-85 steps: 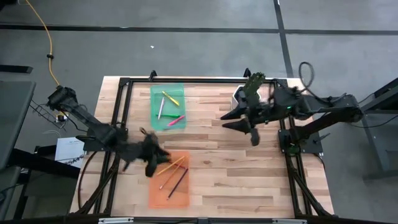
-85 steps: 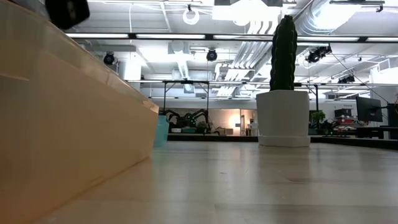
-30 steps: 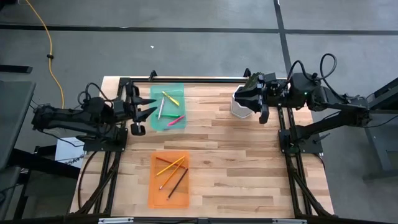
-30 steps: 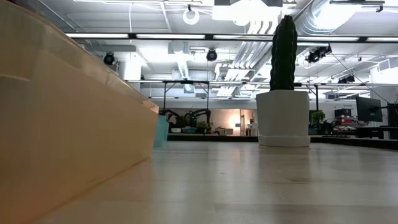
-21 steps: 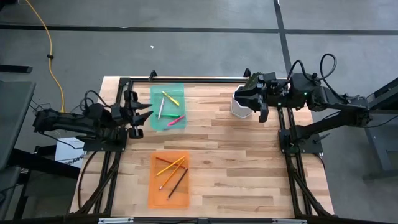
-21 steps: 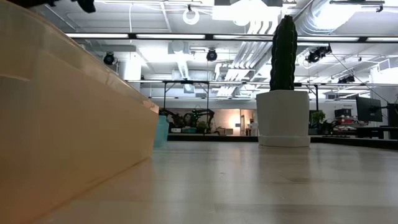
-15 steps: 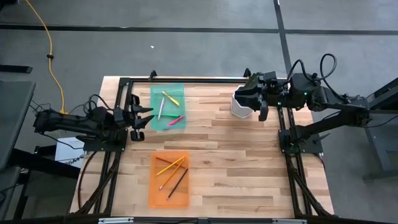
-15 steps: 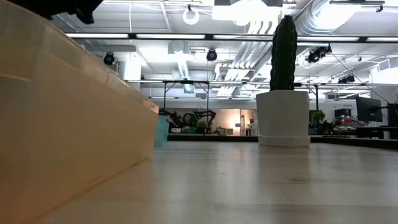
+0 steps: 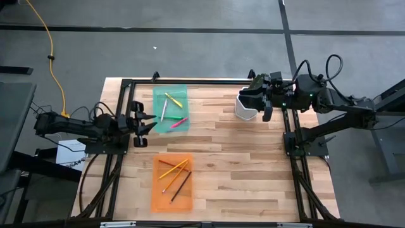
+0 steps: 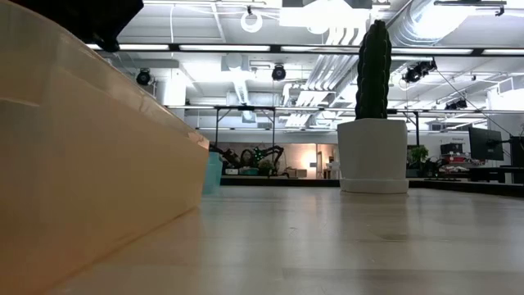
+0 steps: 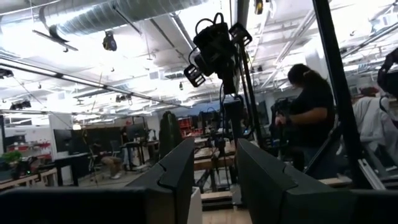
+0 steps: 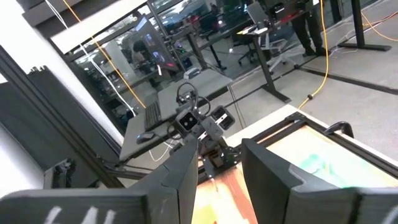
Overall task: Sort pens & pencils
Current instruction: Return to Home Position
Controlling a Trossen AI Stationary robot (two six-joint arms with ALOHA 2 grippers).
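Note:
The pens, a yellow one (image 9: 173,100), a whitish one (image 9: 163,111), a green one and a pink one (image 9: 180,121), lie flat in the green tray (image 9: 158,95) at the table's far left. The pencils (image 9: 174,174) lie flat in the orange tray (image 9: 158,199) nearer the front. My left gripper (image 9: 148,121) hangs open at the table's left edge, just left of the green tray, with nothing between its fingers (image 11: 214,155). My right gripper (image 9: 254,101) is open too, above the white cactus pot (image 9: 242,109) at the far right, and also holds nothing (image 12: 219,155).
The potted cactus (image 10: 373,156) stands on the table at the far right. A black frame (image 9: 209,81) runs along the table's far and side edges. Bare wood lies between the two trays and to their right. In the low view the orange tray's wall (image 10: 82,164) fills the left.
My left arm has drawn back toward the table's left edge and risen higher, its gripper staying open and holding nothing; in the low view its dark body has come into the top left corner. The pens and pencils have not moved.

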